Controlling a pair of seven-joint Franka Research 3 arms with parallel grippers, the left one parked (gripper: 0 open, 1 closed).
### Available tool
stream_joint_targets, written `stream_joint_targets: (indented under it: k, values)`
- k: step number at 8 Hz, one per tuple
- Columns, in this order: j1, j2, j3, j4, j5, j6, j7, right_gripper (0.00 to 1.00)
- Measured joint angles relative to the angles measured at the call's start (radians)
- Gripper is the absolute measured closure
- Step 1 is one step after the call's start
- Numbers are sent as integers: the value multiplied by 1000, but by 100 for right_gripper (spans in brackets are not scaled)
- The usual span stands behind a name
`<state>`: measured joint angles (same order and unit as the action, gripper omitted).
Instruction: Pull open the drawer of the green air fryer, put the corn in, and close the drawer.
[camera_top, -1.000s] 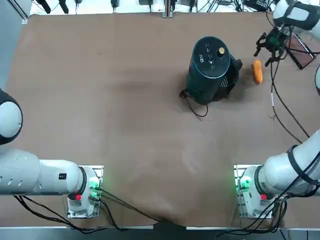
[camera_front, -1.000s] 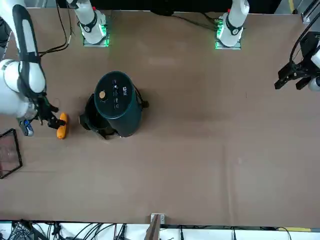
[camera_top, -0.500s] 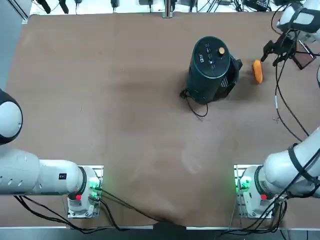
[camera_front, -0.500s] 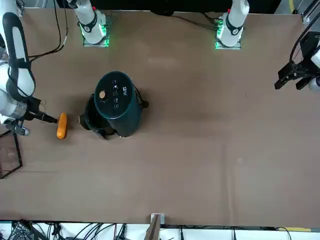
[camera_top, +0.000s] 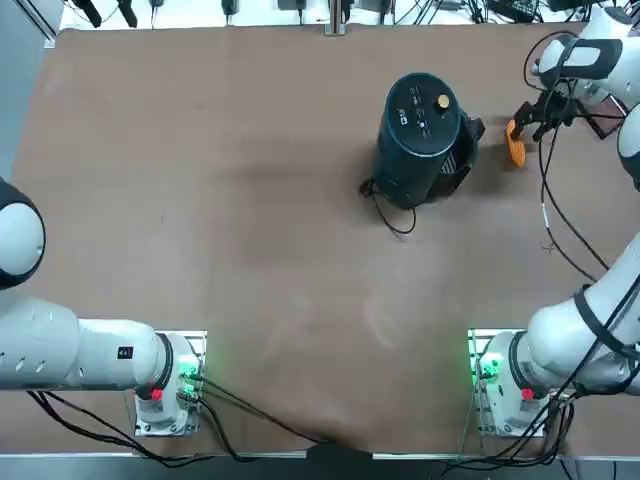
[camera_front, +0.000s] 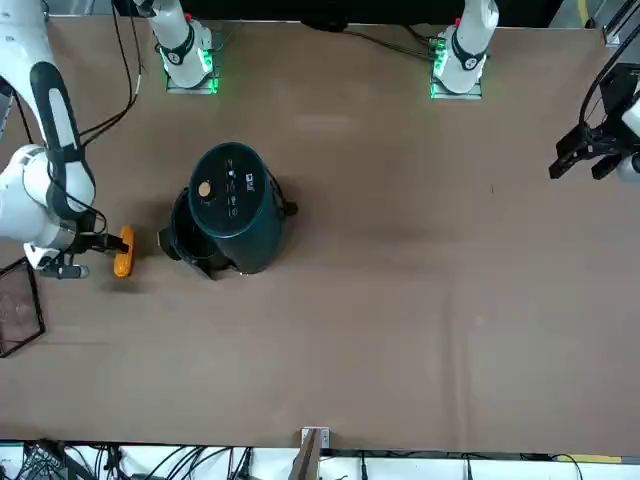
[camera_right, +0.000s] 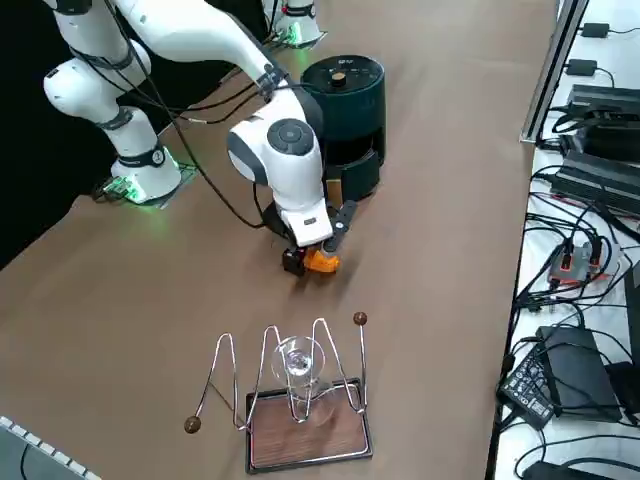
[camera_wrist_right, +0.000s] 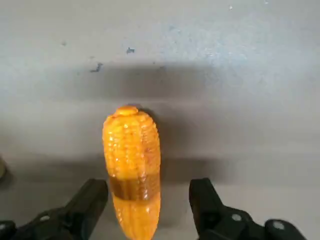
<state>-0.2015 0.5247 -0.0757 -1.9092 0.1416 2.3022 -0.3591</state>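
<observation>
Leftmost of the things that matter, in the far half of the bench (camera_top: 250, 300), stands the green air fryer (camera_top: 405, 155), its thin black cord (camera_top: 396, 228) looped at the near side. The drawer (camera_right: 358, 178) looks already drawn out towards the right, its hollow exposed, so I judge the pulling done and picking up the corn the step in hand. Just right of the drawer, apart from it, the corn (camera_wrist_right: 132, 170) lies flat on the bench, its long axis running roughly near to far. Over it is the right gripper (camera_wrist_right: 149, 187), jaws wide, one finger to each side of the cob and a gap showing at both; nothing is held. The cob sits closer to one finger than the other, so a small sideways centring before closing should stop it being shoved or rolled. The tips also seem set towards one end; a bite nearer the middle would keep it from tipping in the lift. Go low enough to reach past its rounded flanks without pressing on the bench, close gently, then raise it clear of the drawer's rim before carrying it left.
</observation>
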Motion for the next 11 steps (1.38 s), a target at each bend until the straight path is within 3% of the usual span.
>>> stream_joint_targets:
  k: [2, 4, 7, 9, 11]
  values:
    - [2, 32, 6, 0, -1, 37, -6, 3]
    - [17, 42, 9, 6, -1, 48, -5, 41]
    - [37, -2, 10, 59, 0, -43, 6, 42]
    - [55, -112, 10, 79, 1, -207, 72, 42]
    - [130, -220, 14, 75, 2, -341, 213, 42]
